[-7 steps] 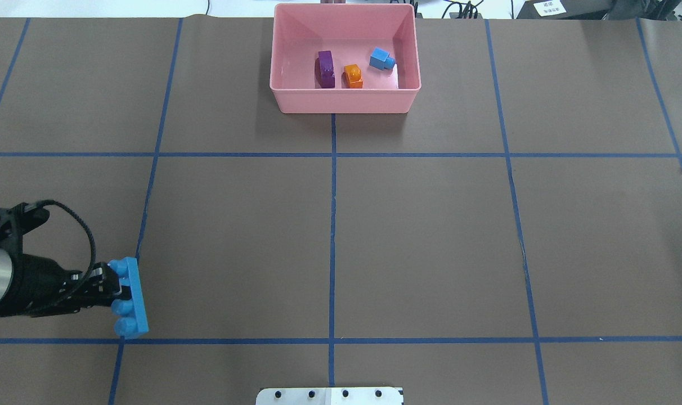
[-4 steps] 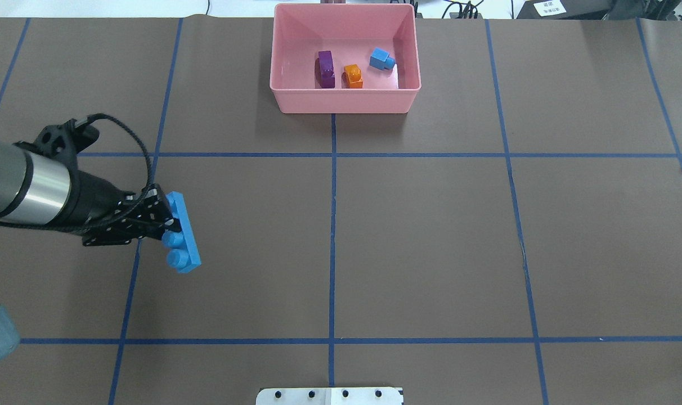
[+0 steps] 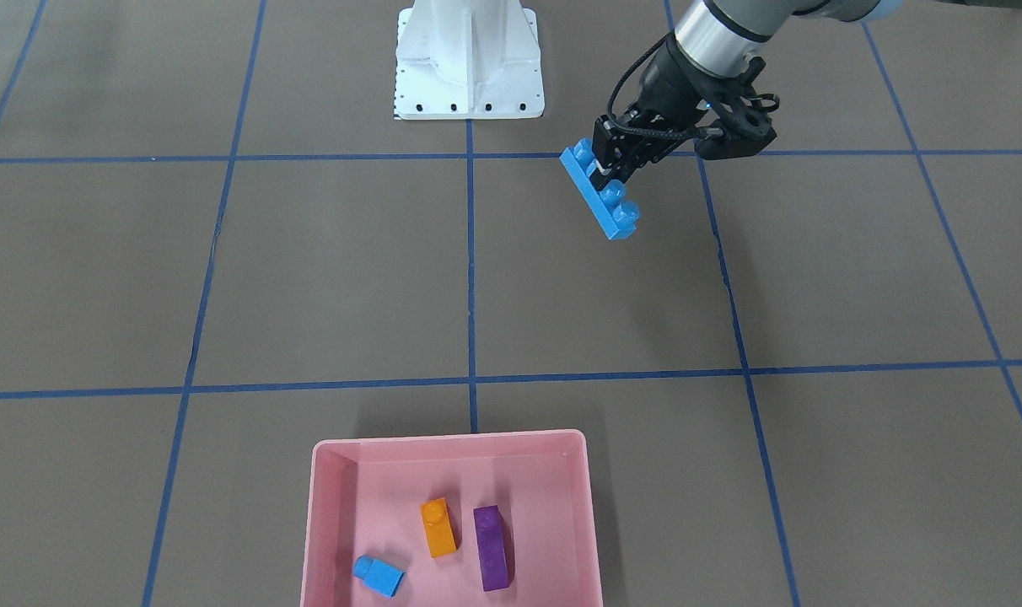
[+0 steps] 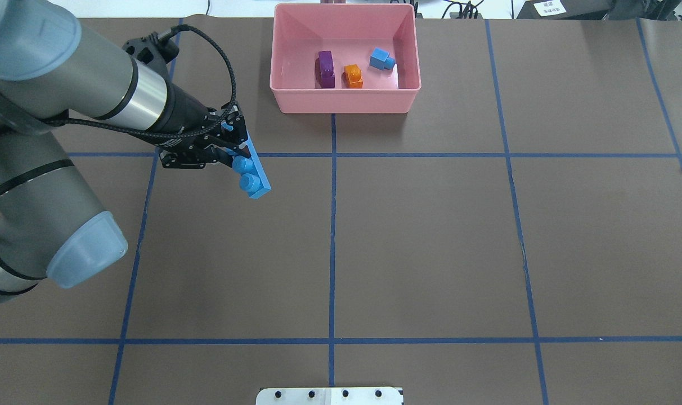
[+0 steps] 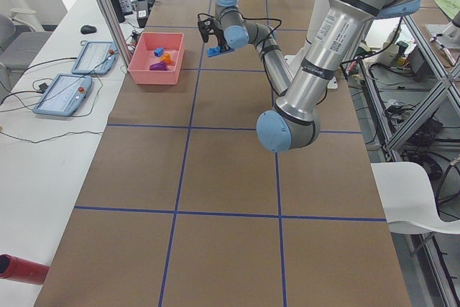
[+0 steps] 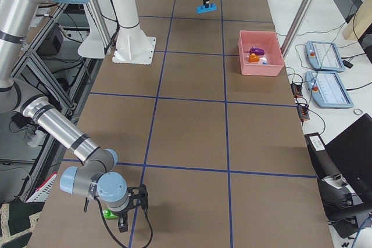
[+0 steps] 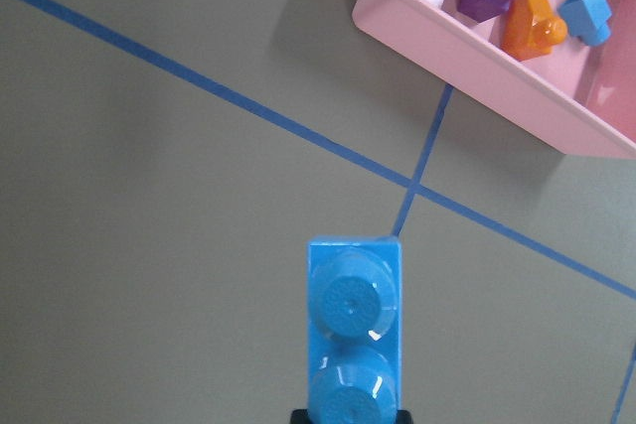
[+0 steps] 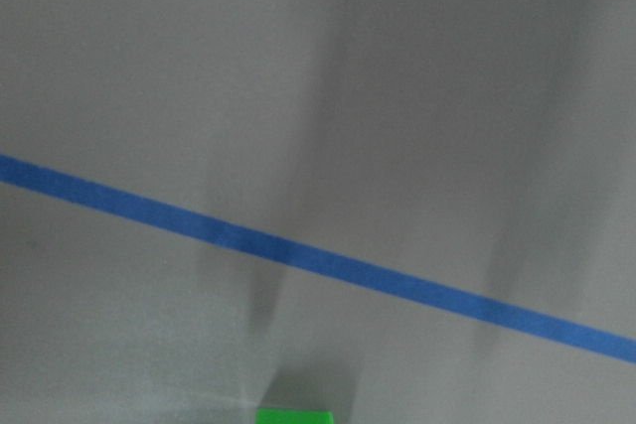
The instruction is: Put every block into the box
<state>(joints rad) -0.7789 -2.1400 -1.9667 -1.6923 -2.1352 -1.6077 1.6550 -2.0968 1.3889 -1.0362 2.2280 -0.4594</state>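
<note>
Left hand (image 4: 237, 151) is clamped on the long blue four-stud block (image 4: 254, 175), gripping near the middle with studs exposed on both sides, and holds it clear of the table (image 4: 431, 236).

Overhead reference: the pink box (image 4: 345, 104) lies at 2 o'clock from this hand, near but not beneath it. The block's long axis runs from 11 to 5 o'clock.

The left hand is the nearer one. Right hand (image 6: 124, 222) is well apart at the table's right end, just beside the green block (image 6: 108, 214); it is fully open.

Count:
- Box: one.
- Blocks: five.
  - In the box: purple block (image 4: 326, 69), orange block (image 4: 352, 76), small blue block (image 4: 381, 58).
  - Held: one.
  - Outside: one, green.
</note>
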